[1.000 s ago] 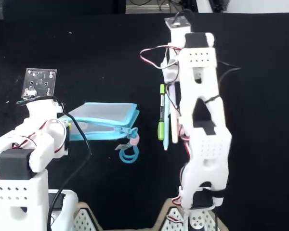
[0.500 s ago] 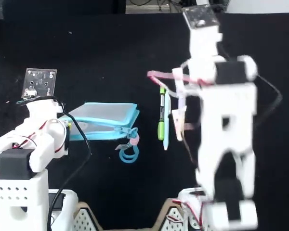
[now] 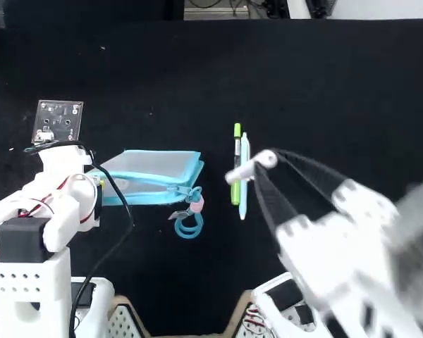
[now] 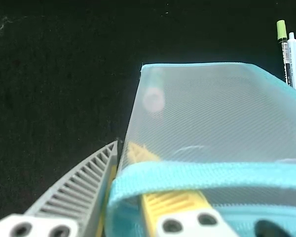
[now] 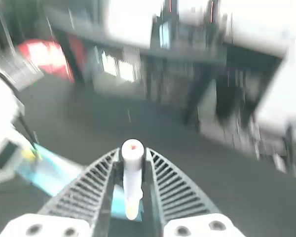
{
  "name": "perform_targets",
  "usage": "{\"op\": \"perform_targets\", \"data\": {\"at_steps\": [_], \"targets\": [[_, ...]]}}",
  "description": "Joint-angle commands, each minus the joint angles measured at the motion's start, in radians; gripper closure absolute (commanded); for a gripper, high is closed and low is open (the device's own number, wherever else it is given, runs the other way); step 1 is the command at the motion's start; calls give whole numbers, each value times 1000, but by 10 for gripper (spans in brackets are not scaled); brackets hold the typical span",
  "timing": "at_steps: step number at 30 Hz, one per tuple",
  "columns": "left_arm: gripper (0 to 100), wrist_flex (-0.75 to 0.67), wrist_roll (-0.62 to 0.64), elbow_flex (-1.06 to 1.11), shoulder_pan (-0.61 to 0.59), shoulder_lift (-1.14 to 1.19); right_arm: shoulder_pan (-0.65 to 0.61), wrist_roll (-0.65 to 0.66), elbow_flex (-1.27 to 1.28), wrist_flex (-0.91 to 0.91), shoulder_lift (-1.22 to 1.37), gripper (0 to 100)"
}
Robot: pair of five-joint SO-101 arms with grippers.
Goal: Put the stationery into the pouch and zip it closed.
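The table (image 3: 127,70), covered in black, is carrying all task items. The left arm is standing at the near left corner, the right arm at the near right.

The pouch (image 3: 151,172), clear mesh with turquoise trim, is lying flat in the left half of the table, about midway between the far and near edges. The left gripper (image 3: 102,186) is clamping the pouch's edge on the side toward the table's left edge. The right gripper (image 3: 264,169) is gripping a white pen (image 3: 243,171) and holding it raised above the table's centre, over two pens lying side by side: a green pen (image 3: 235,169) and a light blue pen (image 3: 244,179). A turquoise zip pull loop (image 3: 188,224) is lying just beside the pouch's near right corner.

**Step in hand:** loading the stationery. One pen is lifted and two are waiting on the table, so the task appears to be at an early stage. The next move probably calls for aligning the white pen with the pouch's mouth while the left gripper is anchoring it. The zip is not yet drawn shut.

**View differences:**
- The left wrist view is showing the clamp closely: one finger (image 4: 84,182) is lying outside the mesh, and a yellow one (image 4: 158,197) seems to be inside it.
- The right wrist view is showing the white pen (image 5: 131,173) seated between the fingers, with the pouch (image 5: 44,173) beyond.
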Motion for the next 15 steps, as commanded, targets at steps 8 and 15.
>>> {"op": "perform_targets", "data": {"at_steps": [8,15], "targets": [[966,-8,-5,5,-4,5,-405,-49,174,-325,-128,988],[966,-8,-5,5,-7,5,-410,-14,432,-491,-134,988]]}}
